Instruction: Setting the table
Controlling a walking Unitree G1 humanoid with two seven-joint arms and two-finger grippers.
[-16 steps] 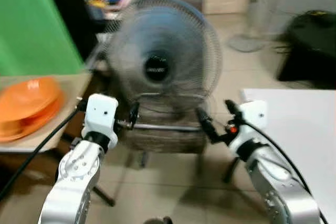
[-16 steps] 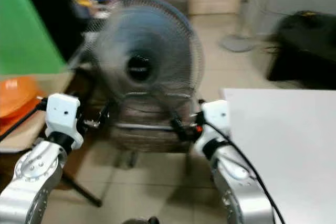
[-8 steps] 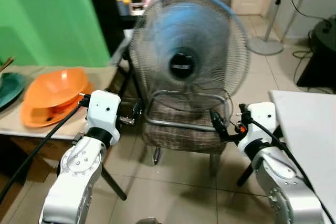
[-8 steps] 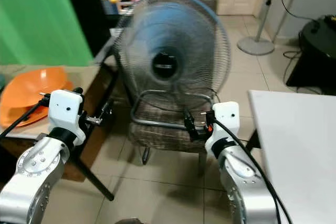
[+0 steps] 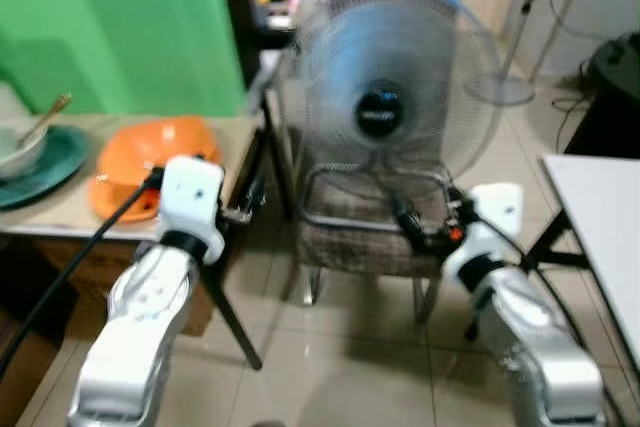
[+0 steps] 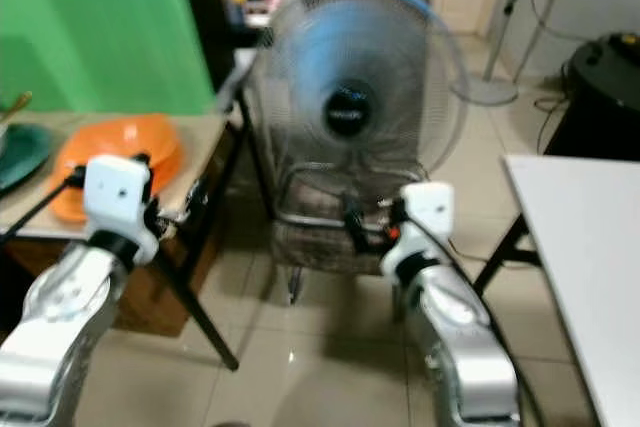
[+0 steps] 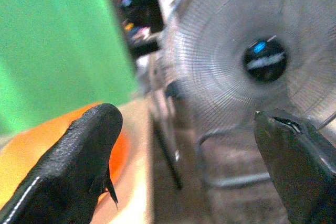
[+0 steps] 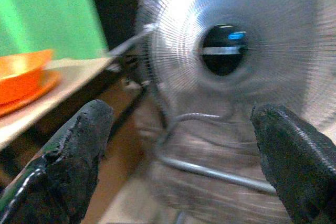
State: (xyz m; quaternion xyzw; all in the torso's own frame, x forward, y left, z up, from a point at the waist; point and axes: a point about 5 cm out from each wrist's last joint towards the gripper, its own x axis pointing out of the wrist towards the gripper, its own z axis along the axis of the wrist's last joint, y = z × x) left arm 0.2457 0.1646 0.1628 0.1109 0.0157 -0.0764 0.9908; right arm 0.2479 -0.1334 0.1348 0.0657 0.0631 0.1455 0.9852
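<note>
An orange bowl, stacked on an orange plate, sits at the near right corner of the wooden tabletop (image 5: 70, 212) on the robot's left. Toward the far left edge of that tabletop, a teal plate (image 5: 45, 162) carries a pale bowl with a spoon (image 5: 45, 119) leaning in it. A white tabletop (image 6: 590, 247) stands on the robot's right, well apart from the dishes. Between the two, an electric fan (image 5: 385, 112) rests on a cushioned chair (image 5: 365, 237) over the tiled floor.

The left claw (image 7: 189, 150) is raised near the right edge of the wooden tabletop, its fingers set wide, with nothing between them. The right claw (image 8: 178, 150) points at the fan, likewise wide and empty.

Judged from its sheen and thin rim, the orange bowl is probably light, rigid plastic: not fragile, but smooth and apt to slip. The stack may separate if only the bowl is lifted. A pinch across a rim wall looks the surest hold, or the plate edge to move the stack together.
</note>
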